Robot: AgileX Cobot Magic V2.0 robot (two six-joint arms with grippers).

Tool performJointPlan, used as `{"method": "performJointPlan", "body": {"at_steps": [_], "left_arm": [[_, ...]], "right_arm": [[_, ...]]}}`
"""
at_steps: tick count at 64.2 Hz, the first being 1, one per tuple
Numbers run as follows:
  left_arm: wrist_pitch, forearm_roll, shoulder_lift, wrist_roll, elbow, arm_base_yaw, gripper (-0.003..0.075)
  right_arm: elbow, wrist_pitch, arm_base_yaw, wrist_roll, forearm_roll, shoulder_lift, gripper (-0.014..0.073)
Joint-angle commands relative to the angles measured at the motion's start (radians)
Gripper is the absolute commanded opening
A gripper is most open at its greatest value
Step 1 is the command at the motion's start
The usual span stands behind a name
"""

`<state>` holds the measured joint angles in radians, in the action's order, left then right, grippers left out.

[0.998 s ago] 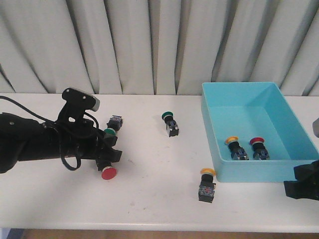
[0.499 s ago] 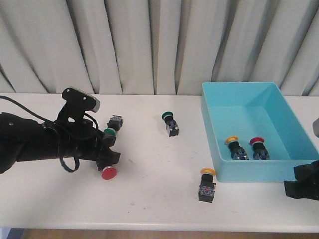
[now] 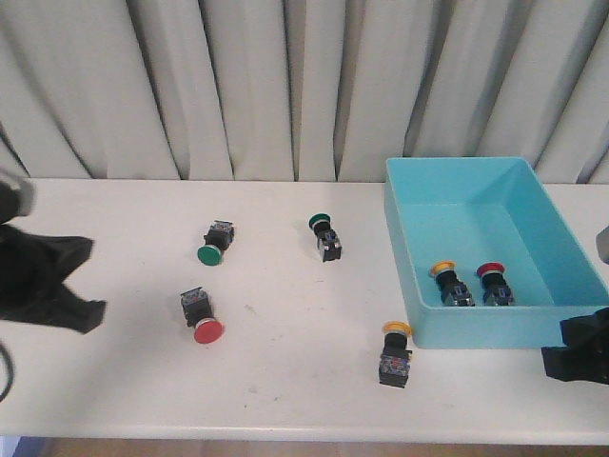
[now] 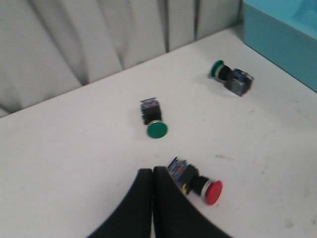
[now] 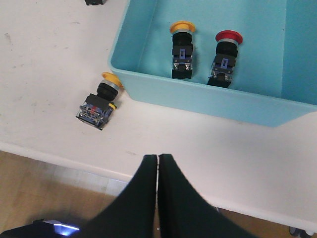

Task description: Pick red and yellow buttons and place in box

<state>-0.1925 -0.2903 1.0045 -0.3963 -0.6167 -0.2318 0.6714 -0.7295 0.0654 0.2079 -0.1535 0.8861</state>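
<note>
A red button (image 3: 203, 319) lies on its side on the table, left of centre, and shows in the left wrist view as the red button (image 4: 198, 182). My left gripper (image 4: 152, 171) is shut and empty, its tips high above the table, away from that button. In the front view the left arm (image 3: 46, 283) sits at the far left edge. A yellow button (image 3: 395, 352) lies in front of the box (image 3: 407, 249). Inside the box rest a yellow button (image 3: 449, 283) and a red button (image 3: 494, 283). My right gripper (image 5: 157, 158) is shut and empty, over the table's front edge.
Two green buttons lie on the table, one green button (image 3: 215, 243) near the red one and another green button (image 3: 324, 235) toward the middle. A grey curtain hangs behind the table. The right arm (image 3: 577, 348) sits at the front right corner, beside the box.
My left arm has drawn back to the far left, away from the red button. The red button stays lying on the table. The right arm has not moved.
</note>
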Motion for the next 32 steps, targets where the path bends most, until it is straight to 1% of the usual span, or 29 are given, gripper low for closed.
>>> {"method": "performJointPlan", "body": {"at_steps": [1,12,16,22,32], "left_arm": [[0.06,0.122,-0.195,0.141,0.082,0.048,-0.0007],[0.062,0.257,-0.568,0.316,0.327,0.129,-0.0007],[0.062,0.312,-0.67,0.396,0.411,0.144,-0.0007],[0.062,0.356,-0.816,0.478,0.504,0.15,-0.0007],[0.063,0.361,-0.947,0.499,0.599,0.154,-0.0007]], "right_arm": [[0.027,0.042,-0.002,0.0,-0.007,-0.009,-0.0008],[0.027,0.042,-0.002,0.0,-0.007,-0.009,-0.0008],[0.027,0.042,-0.002,0.0,-0.007,-0.009,-0.0008],[0.027,0.042,-0.002,0.0,-0.007,-0.009,-0.0008],[0.027,0.035,-0.002,0.0,-0.007,-0.009,-0.0008]]}}
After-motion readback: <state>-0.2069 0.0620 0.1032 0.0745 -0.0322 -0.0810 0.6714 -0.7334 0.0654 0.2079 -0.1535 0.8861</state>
